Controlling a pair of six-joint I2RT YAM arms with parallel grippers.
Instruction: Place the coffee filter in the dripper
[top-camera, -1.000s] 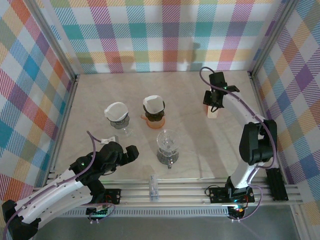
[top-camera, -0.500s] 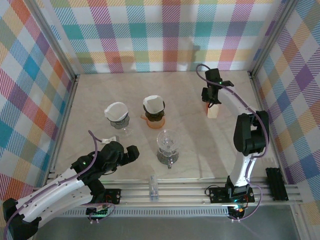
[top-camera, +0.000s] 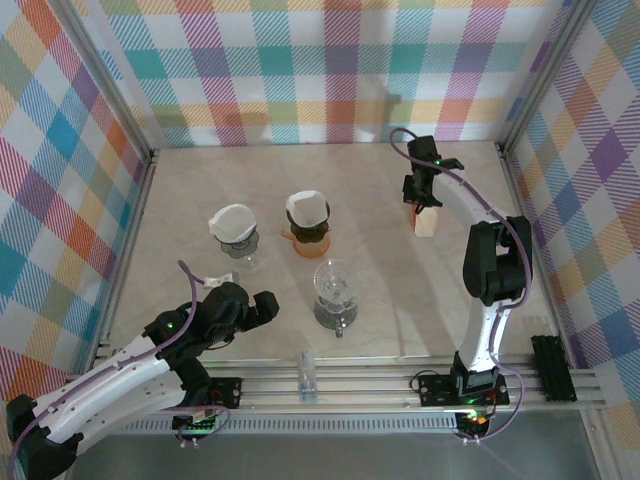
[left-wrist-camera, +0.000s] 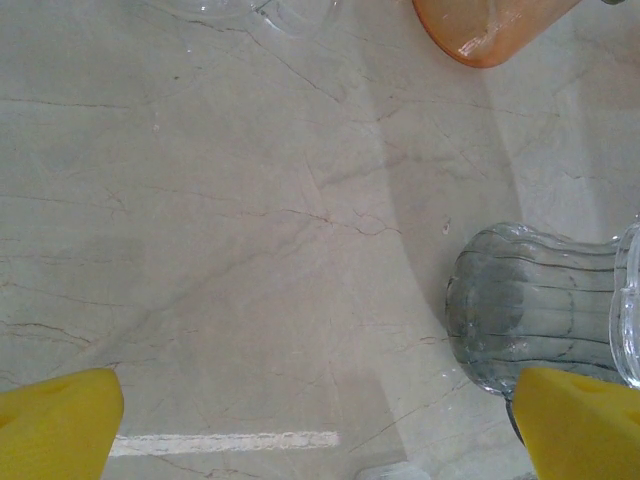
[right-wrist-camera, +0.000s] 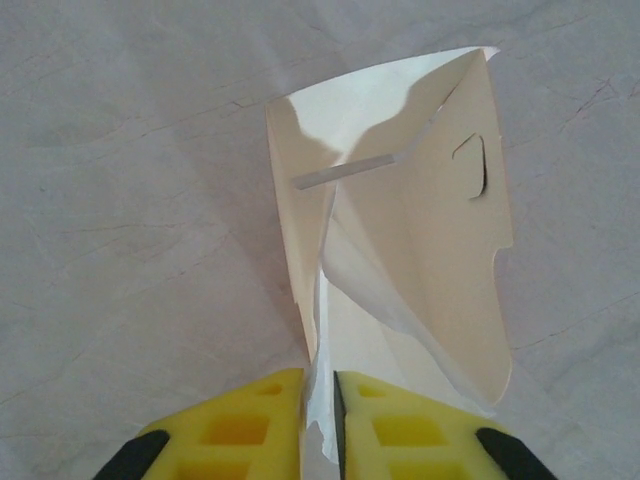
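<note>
Top view: the right gripper (top-camera: 424, 197) hangs over a cream paper holder (top-camera: 427, 222) at the far right of the desk (top-camera: 190, 190); the holder's faces are too small to read. The left gripper (top-camera: 264, 303) sits low, near the glass dripper (top-camera: 336, 288).

Left wrist: jaws released, yellow tips in the bottom corners. The frame edges cut off the glass dripper and an orange dripper (left-wrist-camera: 490, 30).

Right wrist: jaws clenched on the lower edge of the coffee filter (right-wrist-camera: 355, 300), mostly tucked inside the plain holder.
</note>
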